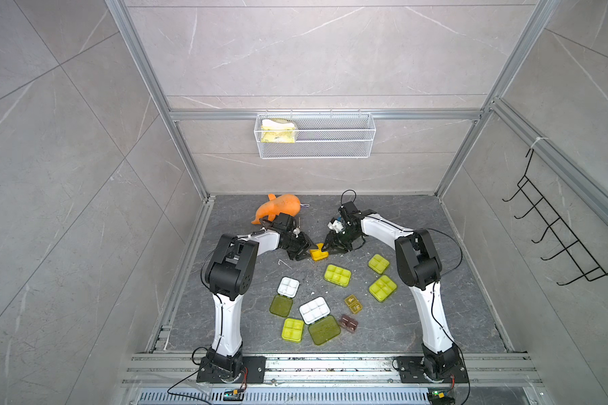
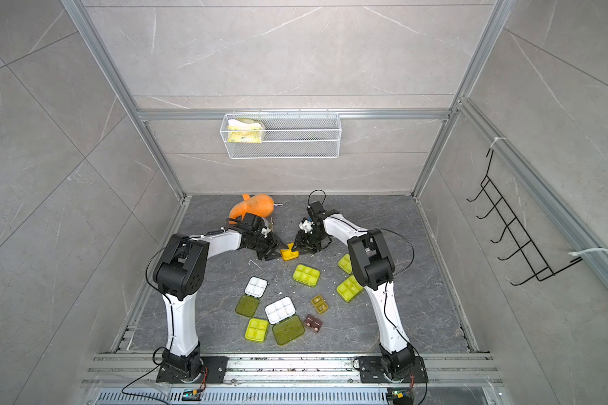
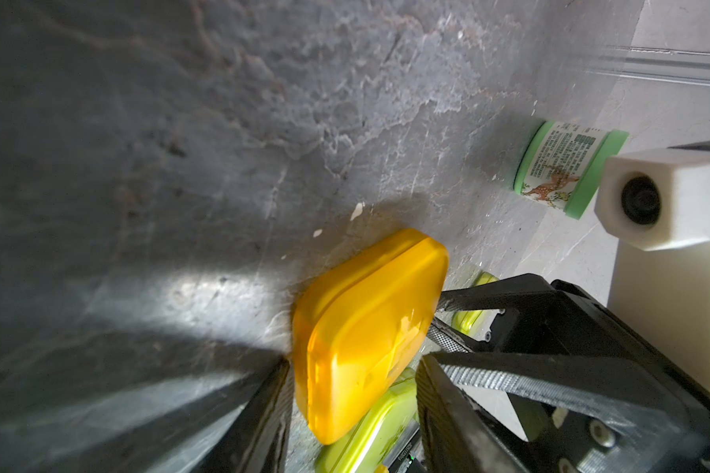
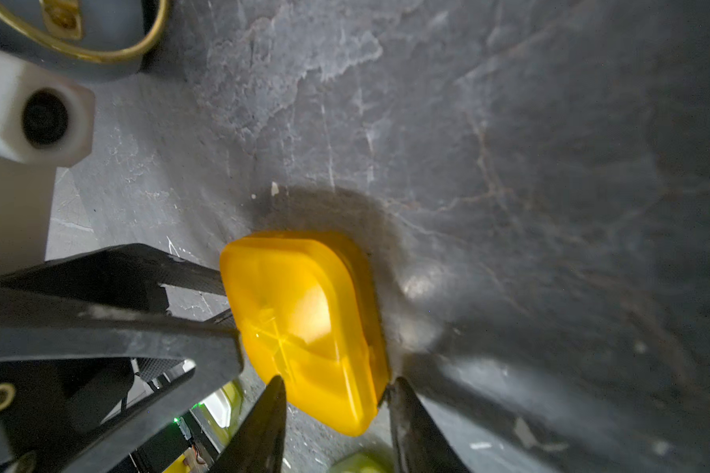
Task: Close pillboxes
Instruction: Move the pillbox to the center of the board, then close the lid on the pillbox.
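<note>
Jaws left: half-open, straddling orange pillbox (image 3: 365, 327) | jaws right: half-open, touching it

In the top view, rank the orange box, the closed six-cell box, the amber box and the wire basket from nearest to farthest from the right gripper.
1. orange box: at the right gripper, on its left-arm side.
2. six-cell box: just nearer the arm bases.
3. amber box: farther toward the bases.
4. basket: up on the back wall.
</note>
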